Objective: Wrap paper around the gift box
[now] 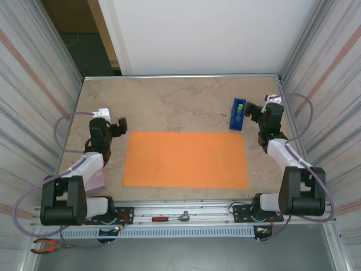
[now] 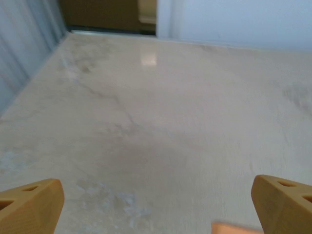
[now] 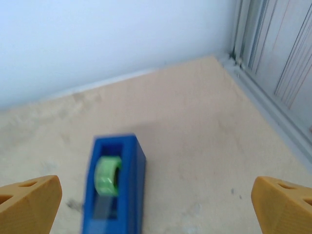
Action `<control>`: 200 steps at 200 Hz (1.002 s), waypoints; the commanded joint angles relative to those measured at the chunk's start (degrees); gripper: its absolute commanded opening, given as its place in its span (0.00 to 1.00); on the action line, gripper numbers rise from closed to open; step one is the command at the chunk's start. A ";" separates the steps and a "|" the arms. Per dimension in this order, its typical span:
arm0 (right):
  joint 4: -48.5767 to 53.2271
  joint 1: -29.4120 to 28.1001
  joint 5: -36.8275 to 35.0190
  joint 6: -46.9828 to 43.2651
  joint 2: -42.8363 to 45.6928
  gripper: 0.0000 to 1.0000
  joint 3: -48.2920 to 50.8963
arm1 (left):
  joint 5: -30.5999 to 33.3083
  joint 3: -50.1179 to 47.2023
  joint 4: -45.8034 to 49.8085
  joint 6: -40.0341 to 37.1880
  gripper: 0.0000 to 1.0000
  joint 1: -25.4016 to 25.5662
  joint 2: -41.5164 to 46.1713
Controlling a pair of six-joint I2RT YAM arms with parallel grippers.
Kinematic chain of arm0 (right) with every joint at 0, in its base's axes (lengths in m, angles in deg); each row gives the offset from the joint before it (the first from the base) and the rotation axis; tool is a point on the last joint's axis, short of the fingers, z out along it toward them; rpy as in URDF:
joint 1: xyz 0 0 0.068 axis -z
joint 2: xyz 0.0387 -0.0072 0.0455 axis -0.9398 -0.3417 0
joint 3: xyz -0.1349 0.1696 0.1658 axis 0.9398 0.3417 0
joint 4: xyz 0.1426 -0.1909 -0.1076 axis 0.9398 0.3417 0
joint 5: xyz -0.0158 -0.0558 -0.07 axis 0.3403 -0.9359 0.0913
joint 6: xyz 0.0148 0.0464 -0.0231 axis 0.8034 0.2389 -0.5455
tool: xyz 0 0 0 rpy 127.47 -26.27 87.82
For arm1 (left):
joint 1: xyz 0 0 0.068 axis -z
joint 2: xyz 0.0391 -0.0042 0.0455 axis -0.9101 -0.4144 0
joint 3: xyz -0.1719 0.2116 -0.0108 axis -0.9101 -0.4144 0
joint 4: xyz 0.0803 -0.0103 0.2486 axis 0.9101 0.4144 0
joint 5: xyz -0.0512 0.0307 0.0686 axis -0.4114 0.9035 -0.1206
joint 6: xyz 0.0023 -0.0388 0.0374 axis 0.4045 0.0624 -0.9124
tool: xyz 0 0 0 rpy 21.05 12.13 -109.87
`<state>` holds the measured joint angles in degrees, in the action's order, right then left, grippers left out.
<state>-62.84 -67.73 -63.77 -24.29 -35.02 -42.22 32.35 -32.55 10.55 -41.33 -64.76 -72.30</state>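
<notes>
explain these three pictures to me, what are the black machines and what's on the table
These are two robot arms bolted at the near edge of a table. One picture looks down from above and behind them; the other two come from cameras on each wrist, so the tan fingers at the bottom are that arm's own. The left gripper and right gripper are open, holding nothing. An orange paper lies flat between them, and a blue tape dispenser stands just to the left of the right gripper.
</notes>
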 commanded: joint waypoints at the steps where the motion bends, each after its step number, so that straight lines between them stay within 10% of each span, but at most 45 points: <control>1: 13.80 0.43 -3.67 12.61 2.08 0.98 -4.04 | 10.19 5.53 23.41 16.69 0.99 0.30 5.80; 28: 31.64 6.15 -2.29 30.07 3.13 0.98 -10.58 | 13.32 6.38 39.63 28.97 0.99 0.87 12.93; 85: 31.73 4.64 12.40 26.09 4.61 0.98 -10.52 | 21.11 5.51 56.96 42.19 0.99 1.00 18.24; 129: 35.39 -4.73 7.49 25.09 2.28 0.98 -13.12 | 20.61 3.41 58.68 47.41 0.99 1.00 17.22; 200: 33.42 -6.16 18.58 23.77 6.96 0.98 -9.13 | 15.32 2.32 50.47 48.75 0.99 -1.01 7.99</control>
<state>-29.84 -73.85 -48.45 0.37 -31.77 -52.93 50.23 -30.37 64.76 5.83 -65.09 -60.43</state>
